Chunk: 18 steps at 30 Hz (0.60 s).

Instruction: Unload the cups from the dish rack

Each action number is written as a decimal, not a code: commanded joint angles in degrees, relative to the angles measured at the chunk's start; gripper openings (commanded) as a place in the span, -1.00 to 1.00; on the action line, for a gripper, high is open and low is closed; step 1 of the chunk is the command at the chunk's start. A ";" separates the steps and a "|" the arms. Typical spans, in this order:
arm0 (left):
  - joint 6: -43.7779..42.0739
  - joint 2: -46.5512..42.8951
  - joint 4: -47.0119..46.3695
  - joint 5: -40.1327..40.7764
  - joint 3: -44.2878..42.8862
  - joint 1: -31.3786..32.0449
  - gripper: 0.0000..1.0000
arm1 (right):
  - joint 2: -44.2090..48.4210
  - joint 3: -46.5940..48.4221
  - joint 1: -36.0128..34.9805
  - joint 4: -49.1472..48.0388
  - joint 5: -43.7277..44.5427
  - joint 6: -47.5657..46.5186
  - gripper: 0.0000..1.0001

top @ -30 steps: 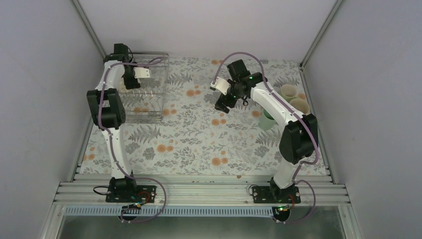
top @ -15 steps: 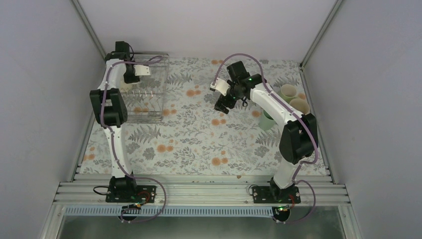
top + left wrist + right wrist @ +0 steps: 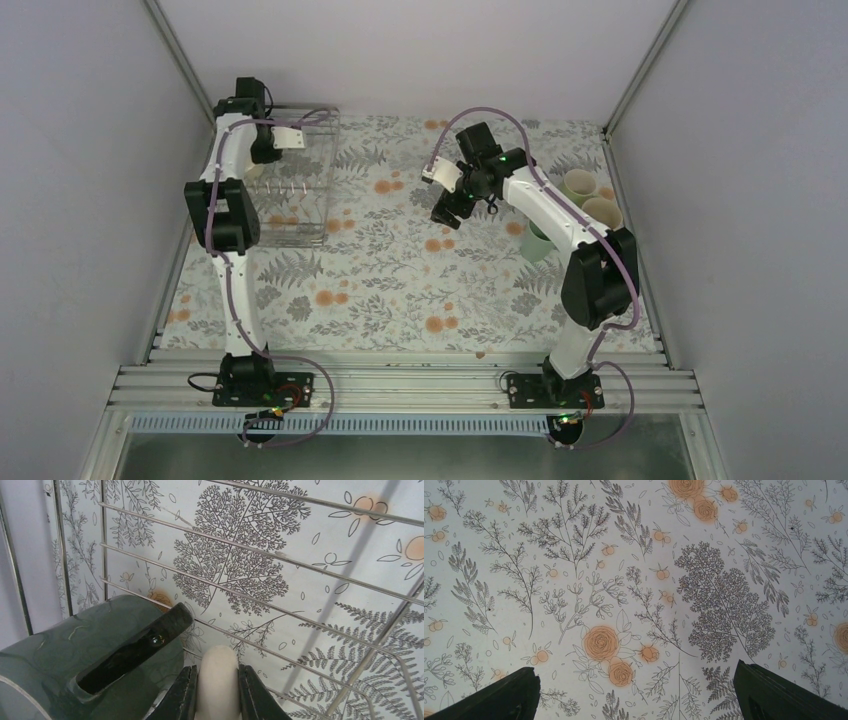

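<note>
The dish rack (image 3: 318, 205) stands at the back left, its wire grid (image 3: 310, 575) filling the left wrist view. My left gripper (image 3: 217, 674) reaches down into it and is shut on the curved handle of the cream-yellow mug (image 3: 217, 682). Close on its left sits the dark green-black mug (image 3: 55, 675). From above, the left gripper (image 3: 258, 160) is at the rack's back left corner. My right gripper (image 3: 448, 210) hangs open over bare tablecloth, its fingers (image 3: 764, 692) wide apart with nothing between them. Out of the rack at the right stand two pale cups (image 3: 578, 183) and a mint-green tumbler (image 3: 538, 242).
A flowered cloth (image 3: 400, 280) covers the table. Grey walls close in left, back and right, and the rack sits tight against the left wall. The cups at the right stand near the right arm's elbow (image 3: 598, 280).
The left gripper's jaws have closed onto the cream mug's handle, and the left arm has shifted slightly towards the back. The right arm has not moved.
</note>
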<state>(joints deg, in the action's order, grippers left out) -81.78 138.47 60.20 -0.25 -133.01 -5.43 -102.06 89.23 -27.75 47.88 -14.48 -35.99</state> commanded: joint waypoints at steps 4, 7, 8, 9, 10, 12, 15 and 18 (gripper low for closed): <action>0.91 -1.86 6.41 -1.51 -3.82 -0.07 -0.95 | 2.87 2.72 -0.55 1.35 -1.97 0.89 1.00; 0.60 -3.55 8.86 -1.63 -5.32 0.52 -0.95 | 3.18 3.25 -0.51 1.53 -2.25 1.61 1.00; 0.53 -4.10 9.82 -1.75 -6.38 0.71 -0.95 | 3.28 3.42 -0.53 1.57 -2.34 1.91 1.00; 0.42 -4.73 10.72 -2.08 -7.04 0.93 -0.95 | 3.35 3.74 -0.54 1.66 -2.43 2.15 1.00; 0.21 -5.26 11.66 -2.34 -8.50 1.09 -0.95 | 3.42 4.12 -0.55 1.94 -2.62 2.28 1.00; -0.11 -6.48 13.36 -2.63 -10.83 1.72 -0.95 | 3.79 5.05 -0.55 2.30 -2.89 2.68 1.00; 0.63 -9.18 14.47 -4.96 -13.75 2.86 -0.95 | 5.29 5.99 -0.51 1.33 -3.36 3.80 1.00; 3.98 -13.66 12.83 -11.37 -14.23 3.96 -0.95 | 6.34 6.97 -0.50 -0.46 -4.24 5.37 1.00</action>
<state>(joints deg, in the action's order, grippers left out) -80.55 135.00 73.23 -4.43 -142.98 -3.29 -99.09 93.38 -27.75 49.71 -16.27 -33.45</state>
